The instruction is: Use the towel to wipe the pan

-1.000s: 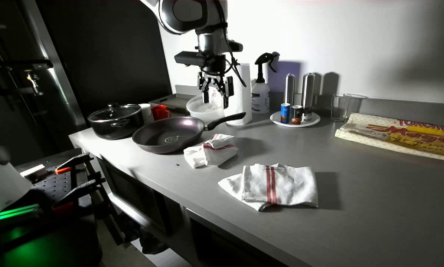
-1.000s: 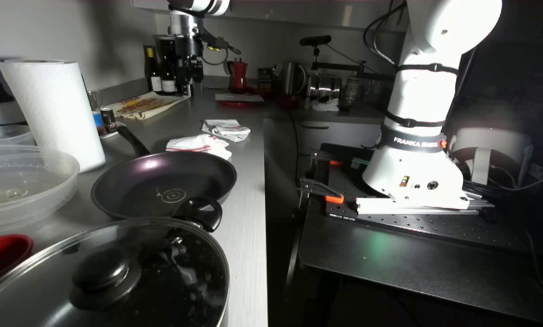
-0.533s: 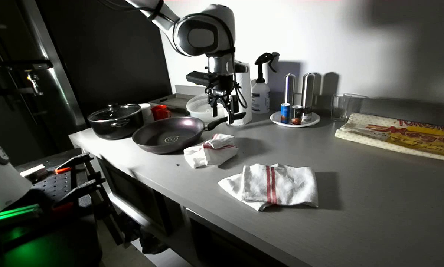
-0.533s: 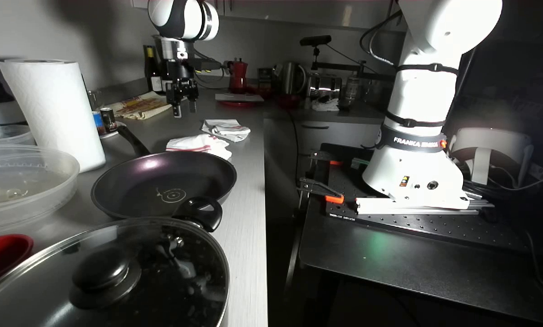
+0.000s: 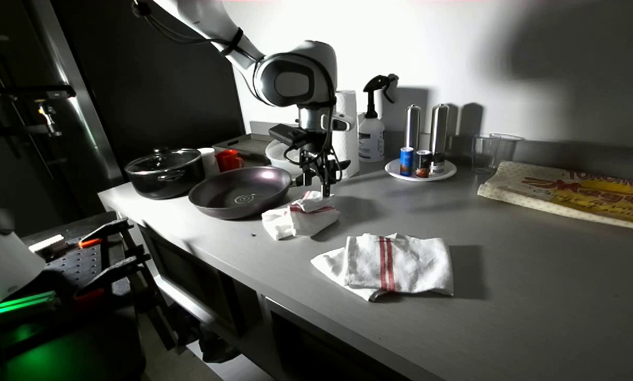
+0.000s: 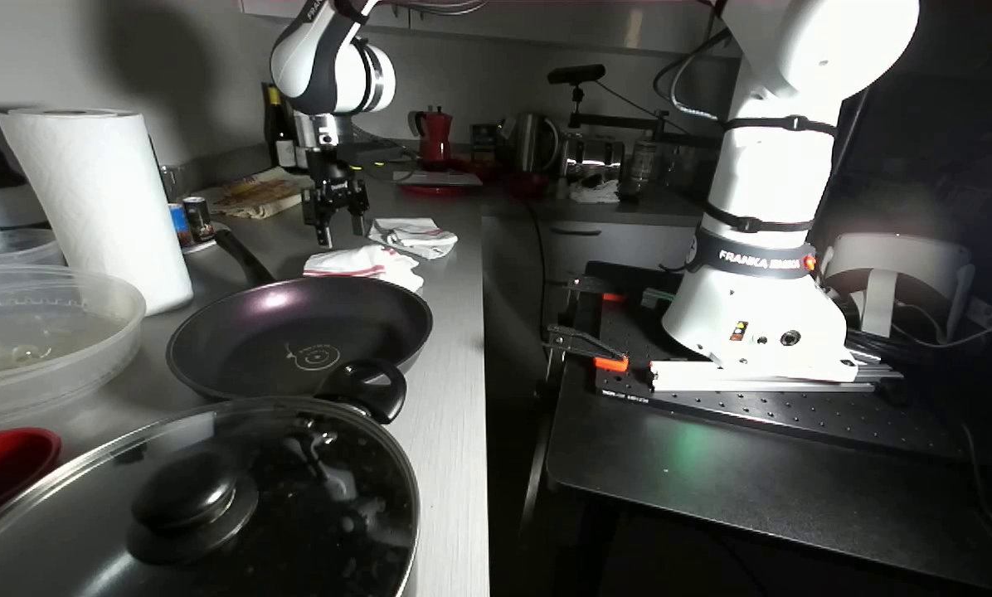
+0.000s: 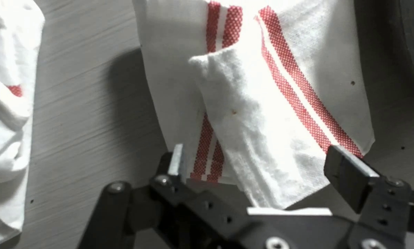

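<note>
Watching in an exterior view, I am seeing the gripper point(image 5: 317, 188) above the crumpled towel point(image 5: 298, 218), which is lying right of the pan point(image 5: 232, 196). In the wrist view, the jaws are standing wide apart.

A rumpled, red-striped white towel point(image 5: 299, 217) lies just beside the dark pan point(image 5: 234, 194).

Towel point(image 7: 262, 100): cloth, dull, weave easy to see up close; second towel point(image 5: 398, 264), same stuff. Pan point(image 6: 297, 336): smooth inside, shiny where light hits. Pan handle point(image 6: 244, 256): looks like plastic. Bench point(image 5: 507, 280): dull, smooth, thin lines (metal or not, cannot tell). Hand point(image 7: 262, 166): mostly dull, with shiny metal screws point(image 7: 117, 187). Lid point(image 6: 297, 497): smooth, shiny glass. Roll point(image 6: 98, 207): dull paper. Tub point(image 6: 65, 381): cloudy plastic.
</note>
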You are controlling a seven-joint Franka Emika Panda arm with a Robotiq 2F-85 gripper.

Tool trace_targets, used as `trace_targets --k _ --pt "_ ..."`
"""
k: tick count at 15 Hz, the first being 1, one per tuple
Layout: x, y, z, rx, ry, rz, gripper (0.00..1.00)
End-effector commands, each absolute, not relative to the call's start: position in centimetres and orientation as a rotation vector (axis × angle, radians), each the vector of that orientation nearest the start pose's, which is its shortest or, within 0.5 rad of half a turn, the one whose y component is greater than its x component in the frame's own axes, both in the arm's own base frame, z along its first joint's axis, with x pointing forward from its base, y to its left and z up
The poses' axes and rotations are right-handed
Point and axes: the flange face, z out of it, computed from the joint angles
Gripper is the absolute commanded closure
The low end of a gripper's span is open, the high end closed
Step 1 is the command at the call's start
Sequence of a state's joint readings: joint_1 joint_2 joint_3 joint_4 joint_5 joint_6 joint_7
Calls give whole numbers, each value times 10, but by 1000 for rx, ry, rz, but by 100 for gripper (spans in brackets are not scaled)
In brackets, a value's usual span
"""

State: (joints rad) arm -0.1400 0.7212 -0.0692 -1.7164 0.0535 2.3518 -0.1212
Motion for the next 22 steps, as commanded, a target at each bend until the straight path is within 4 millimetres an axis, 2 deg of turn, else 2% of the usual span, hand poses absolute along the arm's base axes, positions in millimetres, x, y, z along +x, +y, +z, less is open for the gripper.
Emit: trace_targets --k 1,8,13,14,16,22 --pt "642 -128 148 -3156 265 153 0" --pt "618 -142 118 -3142 449 257 0" --pt "613 -139 113 -3136 465 281 0" --pt "613 -139 113 -3134 459 279 25" --pt "614 -138 114 -3137 454 275 32" --pt "619 -135 120 -3142 441 247 79"
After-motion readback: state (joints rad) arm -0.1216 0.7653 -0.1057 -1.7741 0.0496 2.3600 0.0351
